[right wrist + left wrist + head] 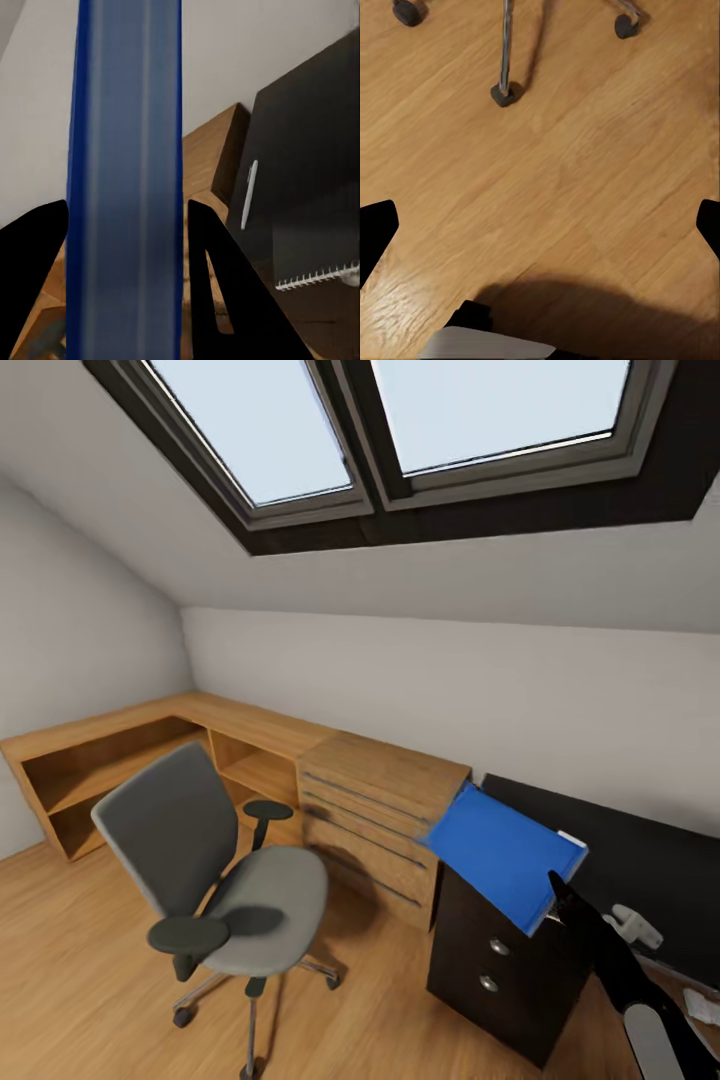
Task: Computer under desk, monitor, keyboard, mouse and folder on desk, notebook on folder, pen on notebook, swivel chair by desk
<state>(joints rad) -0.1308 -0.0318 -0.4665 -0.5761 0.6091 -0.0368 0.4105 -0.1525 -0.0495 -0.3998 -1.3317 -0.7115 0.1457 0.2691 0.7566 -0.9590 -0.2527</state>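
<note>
1. The right tool (124,255) is clenched on the blue folder (505,853), carried tilted above the black worktop (640,870).
2. The left tool (540,225) hangs released over the floor (585,150).
3. The grip looks edge-only; the folder could slip, or knock the pen (249,193) and notebook (315,255).
4. The swivel chair (225,870) stands well apart.

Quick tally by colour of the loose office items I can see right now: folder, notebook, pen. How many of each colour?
Blue: 1, the folder, clamped in the right end effector
Dark grey: 1, the notebook, lying on a black top
Pale: 1, the pen, lying beside the notebook
Total: 3
</note>
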